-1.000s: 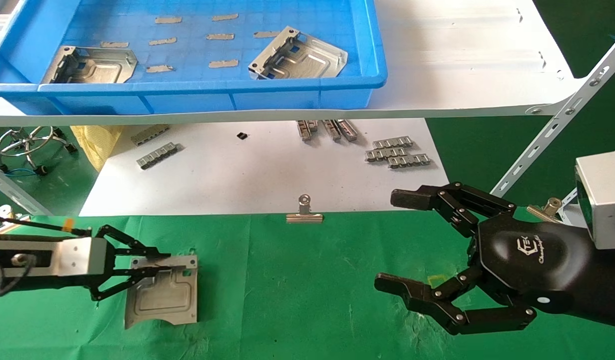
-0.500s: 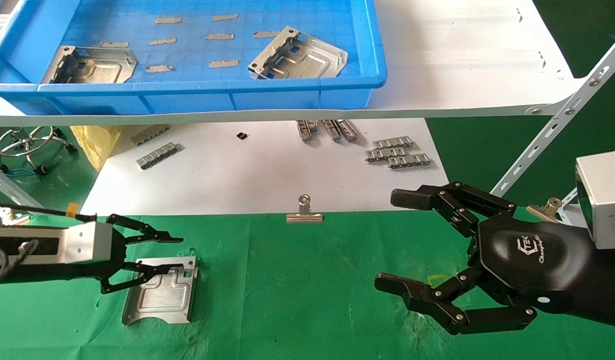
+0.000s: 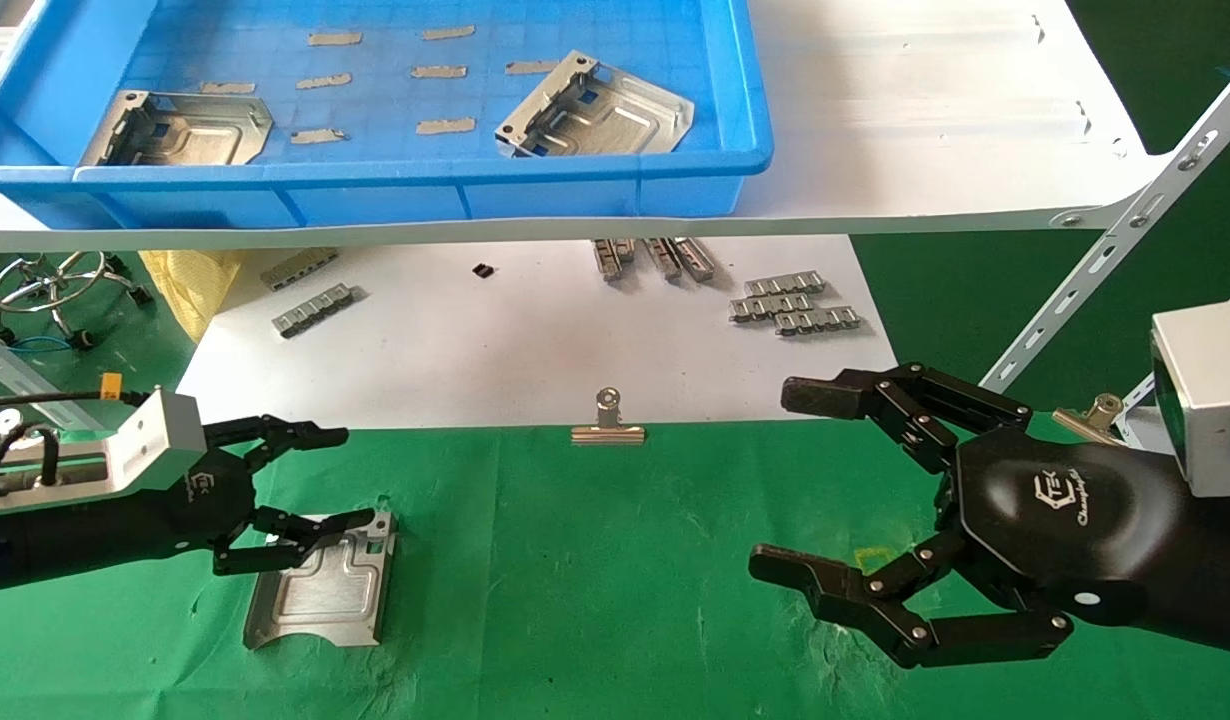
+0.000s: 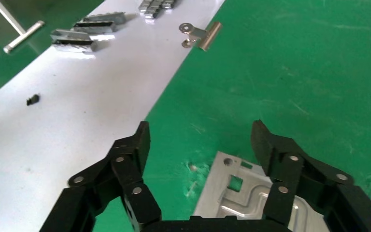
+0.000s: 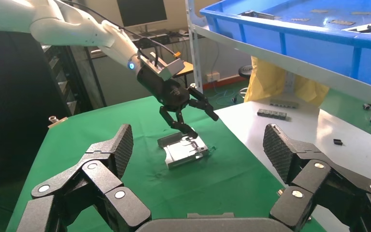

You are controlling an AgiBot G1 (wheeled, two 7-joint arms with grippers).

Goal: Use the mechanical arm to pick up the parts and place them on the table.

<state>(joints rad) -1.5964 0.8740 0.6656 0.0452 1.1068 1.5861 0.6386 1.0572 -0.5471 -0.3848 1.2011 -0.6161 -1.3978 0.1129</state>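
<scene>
A silvery stamped part lies flat on the green cloth table, also in the left wrist view and the right wrist view. My left gripper is open and empty, lifted just above the part's far edge. It shows in its own view and in the right wrist view. Two more parts lie in the blue tray, one at its left, one at its right. My right gripper is open and empty, parked over the cloth at the right, and it shows in its own view.
A white board behind the cloth holds grey ridged strips and a silver binder clip at its front edge. The tray stands on a white shelf with a slanted metal brace. Yellow bag at left.
My left gripper let go of the part, opened, and rose up and back from it. The part settled flat on the cloth. The right arm has not moved.
</scene>
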